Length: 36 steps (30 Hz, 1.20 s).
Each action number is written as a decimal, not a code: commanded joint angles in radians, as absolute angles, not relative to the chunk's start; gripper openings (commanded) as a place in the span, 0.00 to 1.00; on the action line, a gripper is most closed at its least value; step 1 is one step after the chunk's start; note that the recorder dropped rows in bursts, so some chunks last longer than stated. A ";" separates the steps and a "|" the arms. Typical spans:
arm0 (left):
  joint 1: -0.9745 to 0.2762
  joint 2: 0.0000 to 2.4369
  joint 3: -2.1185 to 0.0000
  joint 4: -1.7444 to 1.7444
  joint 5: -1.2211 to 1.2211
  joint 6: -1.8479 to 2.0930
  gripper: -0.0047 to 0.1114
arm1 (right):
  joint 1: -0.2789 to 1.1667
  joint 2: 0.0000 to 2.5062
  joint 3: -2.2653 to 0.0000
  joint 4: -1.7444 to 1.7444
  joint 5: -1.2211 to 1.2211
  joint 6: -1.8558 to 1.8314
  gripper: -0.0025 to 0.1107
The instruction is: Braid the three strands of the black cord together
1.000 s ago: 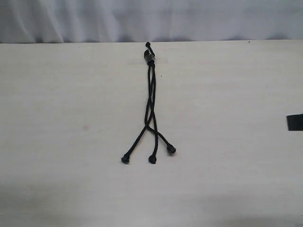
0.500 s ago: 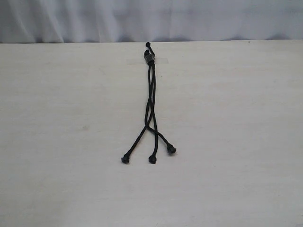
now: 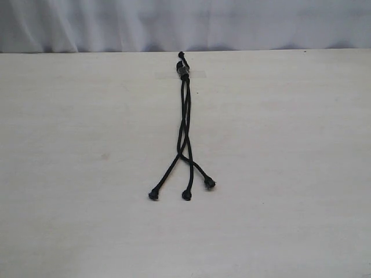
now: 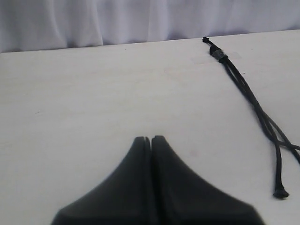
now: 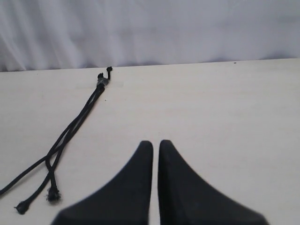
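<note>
The black cord [image 3: 185,116] lies along the middle of the pale table, its bound knot [image 3: 184,70] at the far end. The three strands run together, cross near the lower part and fan out to knobbed tips at the left [image 3: 153,195], the middle [image 3: 186,195] and the right [image 3: 209,183]. Neither gripper shows in the exterior view. In the left wrist view the left gripper [image 4: 151,138] is shut and empty, well apart from the cord [image 4: 248,96]. My right gripper [image 5: 155,143] is shut with only a thin slit, holding nothing, away from the cord [image 5: 77,124].
A white curtain [image 3: 185,23] hangs behind the table's far edge [image 3: 87,52]. The bare table [image 3: 278,145] stretches on both sides of the cord.
A black part of the right arm at the right edge of the exterior view has withdrawn out of sight. The cord has not moved.
</note>
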State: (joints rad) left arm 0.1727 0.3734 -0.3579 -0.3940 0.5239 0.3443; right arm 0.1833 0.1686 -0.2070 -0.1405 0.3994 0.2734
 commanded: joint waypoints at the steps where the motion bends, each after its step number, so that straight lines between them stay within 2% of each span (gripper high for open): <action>1: 0.173 0.279 -0.305 -0.372 0.515 0.348 0.04 | 0.178 0.094 -0.112 -0.137 0.387 0.268 0.06; 6: 0.173 0.175 -0.250 -0.375 0.530 0.348 0.04 | 0.178 0.000 0.000 -0.137 0.367 0.281 0.06; 13: 0.173 0.034 -0.101 -0.378 0.454 0.348 0.04 | 0.178 0.000 0.000 -0.148 0.369 0.280 0.06; 36: 0.173 0.030 -0.097 -0.378 0.437 0.348 0.04 | 0.176 0.000 0.000 -0.188 0.360 0.304 0.06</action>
State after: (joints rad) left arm 0.1727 0.0362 -0.0992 -0.3756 0.4519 0.3443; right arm 0.1833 0.0045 -0.0037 -0.1767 0.3734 0.2990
